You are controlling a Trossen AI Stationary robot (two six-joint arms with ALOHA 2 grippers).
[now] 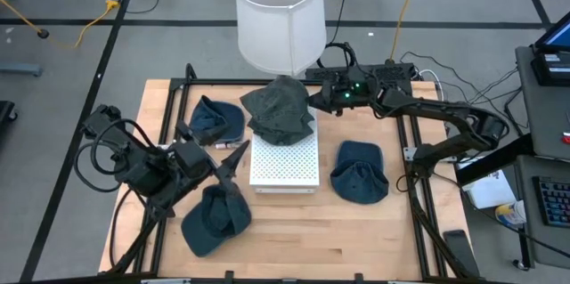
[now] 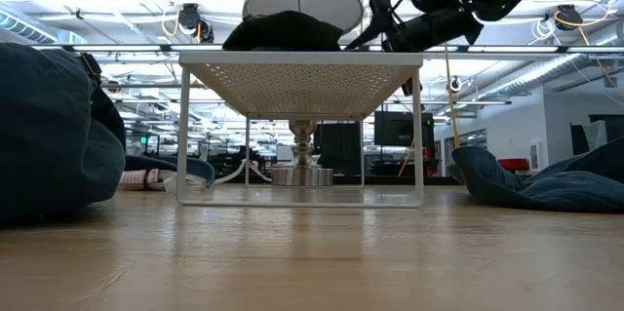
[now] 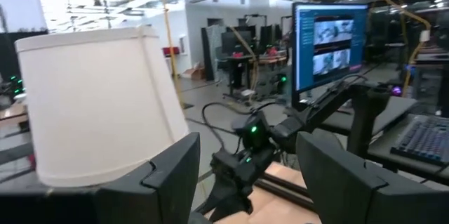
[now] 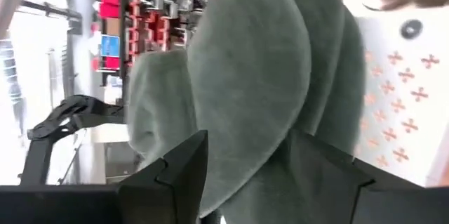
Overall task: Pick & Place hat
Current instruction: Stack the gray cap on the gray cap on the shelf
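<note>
A grey-green hat (image 1: 280, 110) lies crumpled on top of the white perforated stand (image 1: 283, 166) at the table's middle; the low view shows the hat (image 2: 283, 30) resting on the stand's top (image 2: 302, 82). My right gripper (image 1: 312, 99) reaches in level from the table's right to the hat's right side. It is open, with the hat's cloth (image 4: 252, 76) bulging between its fingers. My left gripper (image 1: 233, 164) hovers open left of the stand, above the table, with nothing between its fingers (image 3: 172, 182). My right gripper has one finger (image 4: 179, 168) on each side of a fold of the hat's cloth (image 4: 245, 182), coming level from the table's right. I cannot tell whether the fingers touch the cloth. The hat lies on the stand's top.
A lamp with a white shade (image 1: 279, 12) stands just behind the stand. Three dark blue hats lie on the table: far left (image 1: 216, 119), near left (image 1: 216, 222) and right of the stand (image 1: 359, 173). Cables and a black frame run along the table's edges.
</note>
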